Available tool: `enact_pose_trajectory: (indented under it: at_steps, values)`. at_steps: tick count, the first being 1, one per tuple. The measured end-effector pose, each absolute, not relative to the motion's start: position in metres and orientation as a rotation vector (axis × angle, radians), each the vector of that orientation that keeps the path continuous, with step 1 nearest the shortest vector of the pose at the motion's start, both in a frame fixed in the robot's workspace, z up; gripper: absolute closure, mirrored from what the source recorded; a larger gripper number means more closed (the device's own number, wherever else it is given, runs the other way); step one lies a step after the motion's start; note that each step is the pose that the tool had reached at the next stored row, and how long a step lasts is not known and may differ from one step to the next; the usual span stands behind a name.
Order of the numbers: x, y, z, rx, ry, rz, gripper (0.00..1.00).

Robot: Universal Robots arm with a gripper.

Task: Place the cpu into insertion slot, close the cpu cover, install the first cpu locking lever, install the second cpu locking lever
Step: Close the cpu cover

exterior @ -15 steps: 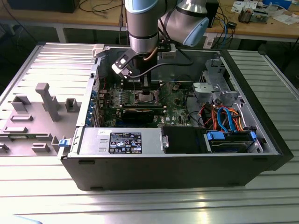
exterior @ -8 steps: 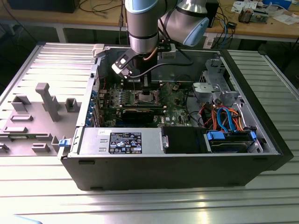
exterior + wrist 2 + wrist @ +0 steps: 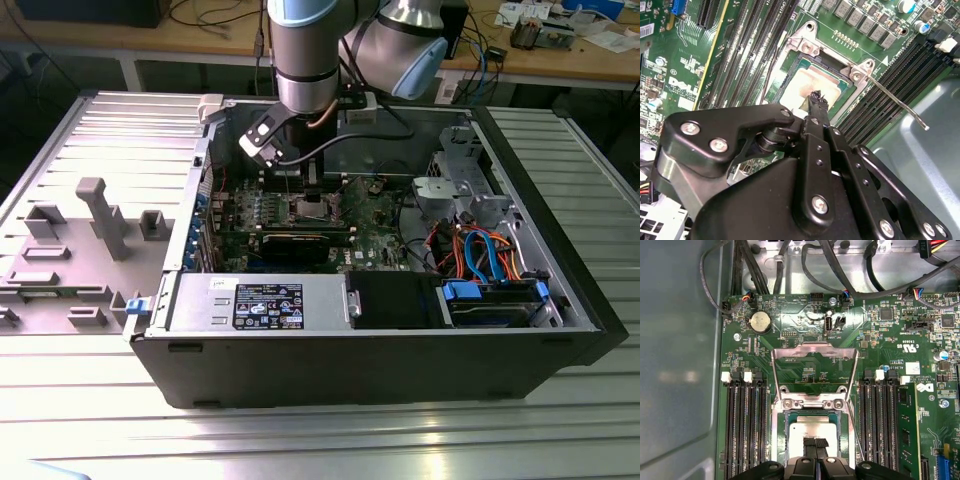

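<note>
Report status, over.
End effector shut, tips at the chip. Chip in socket, cover flipped open, lever unlatched. Nothing in the way.

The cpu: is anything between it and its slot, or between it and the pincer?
Nothing visible. The cpu already lies in the insertion slot, the cpu cover stands open, and the pincer is at the chip's face.
</note>
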State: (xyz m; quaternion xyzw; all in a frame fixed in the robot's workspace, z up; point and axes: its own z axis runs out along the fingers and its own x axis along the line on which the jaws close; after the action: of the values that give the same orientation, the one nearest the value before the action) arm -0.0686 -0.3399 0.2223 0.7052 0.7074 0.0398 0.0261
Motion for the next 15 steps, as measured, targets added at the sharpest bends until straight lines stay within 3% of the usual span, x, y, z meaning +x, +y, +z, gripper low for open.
enact_pose_trajectory:
  at_steps: [15]
  values:
    - [-0.0686,-0.3399,0.2299,2.180,2.186,0.124,0.89]
